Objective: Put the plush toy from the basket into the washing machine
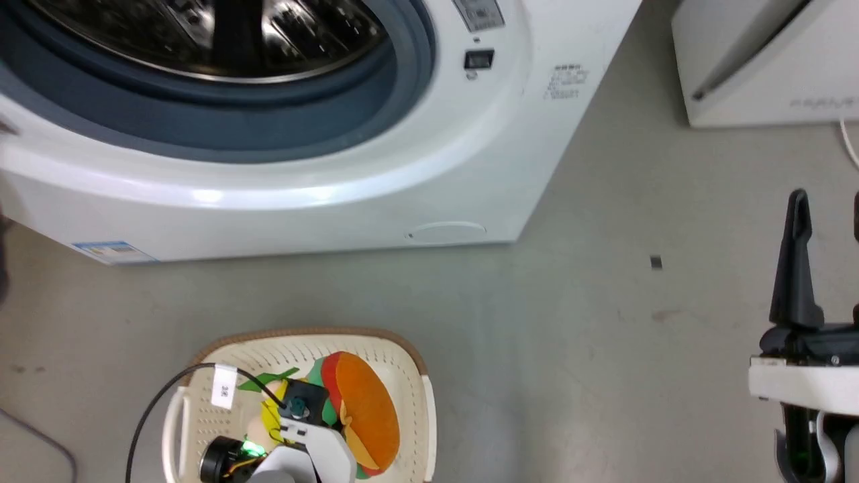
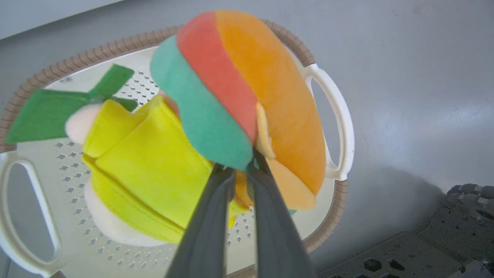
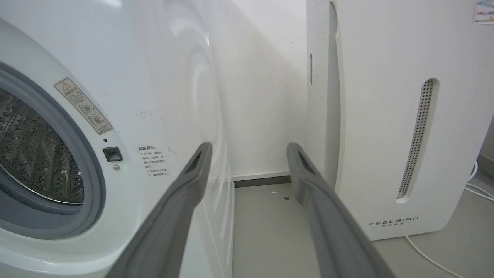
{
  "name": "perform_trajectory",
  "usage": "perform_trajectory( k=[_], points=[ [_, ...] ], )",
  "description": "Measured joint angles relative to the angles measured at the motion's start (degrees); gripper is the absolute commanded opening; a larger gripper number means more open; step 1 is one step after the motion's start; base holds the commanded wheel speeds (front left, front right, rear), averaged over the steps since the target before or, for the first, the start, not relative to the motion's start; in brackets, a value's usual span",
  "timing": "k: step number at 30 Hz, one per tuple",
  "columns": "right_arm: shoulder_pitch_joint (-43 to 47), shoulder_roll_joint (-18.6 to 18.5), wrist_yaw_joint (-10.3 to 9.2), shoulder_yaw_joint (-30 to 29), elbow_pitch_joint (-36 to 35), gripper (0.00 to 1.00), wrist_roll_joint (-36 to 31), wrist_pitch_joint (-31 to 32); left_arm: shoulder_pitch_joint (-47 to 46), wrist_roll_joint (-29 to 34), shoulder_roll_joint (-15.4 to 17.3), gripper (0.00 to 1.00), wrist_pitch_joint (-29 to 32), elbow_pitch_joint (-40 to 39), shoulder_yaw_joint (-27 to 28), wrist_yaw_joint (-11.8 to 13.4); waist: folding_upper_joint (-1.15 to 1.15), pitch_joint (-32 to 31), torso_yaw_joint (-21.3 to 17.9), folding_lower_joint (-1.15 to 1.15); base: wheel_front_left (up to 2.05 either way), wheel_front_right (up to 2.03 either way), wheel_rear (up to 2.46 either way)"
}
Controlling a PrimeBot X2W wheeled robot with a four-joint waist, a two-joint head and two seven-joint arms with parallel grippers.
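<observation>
The left claw [image 2: 241,168] is clenching on the plush toy [image 2: 247,85], its two dark fingers nearly meeting as they pinch the edge where the green and red layers are joining the orange bun. In the left wrist view the bun halves are rising from the fingertips toward 12 o'clock, while the yellow figure and green leafy bits are spreading toward 9 and 10 o'clock. The toy is sitting within the rim of the basket [image 2: 285,36], over its perforated bottom; whether it is resting on that bottom I cannot tell. In the head view the basket is standing on the grey floor [image 1: 590,335] at 7 o'clock, and the washing machine [image 1: 322,201] is standing apart from it toward 12 o'clock, its grey door ring and steel drum showing. The right claw [image 3: 249,148] is hanging released, fingers spread wide and gripping nothing, pointing between the washing machine at 9 o'clock and a white FEELBIRD appliance [image 3: 378,116] at 3 o'clock.
</observation>
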Motion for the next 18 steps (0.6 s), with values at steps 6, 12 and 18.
perform_trajectory(
  k=[6, 12, 18],
  points=[
    [2.6, 0.0, 0.0, -0.1, 0.2, 1.0, -0.4, 0.0, 1.8, -0.5, -0.2, 0.0, -2.3, -1.6, -0.9, 0.0, 0.0, -4.5, 1.5, -0.01, 0.0, 0.0, 0.0],
    [4.5, 0.0, 0.0, -0.3, 0.3, 1.0, -0.4, 0.0, 3.3, -2.0, -0.2, 0.0, -2.9, -6.6, -0.5, 0.1, 0.0, -8.1, 2.8, 0.0, 0.0, 0.0, 0.0],
    [6.1, 0.0, 0.0, -0.9, 0.4, 1.0, -0.4, 0.0, 5.3, -1.9, -0.2, 0.0, -3.0, -16.8, 0.7, 2.0, 0.0, -10.9, 4.1, -0.01, 0.0, 0.0, 0.0]
  ],
)
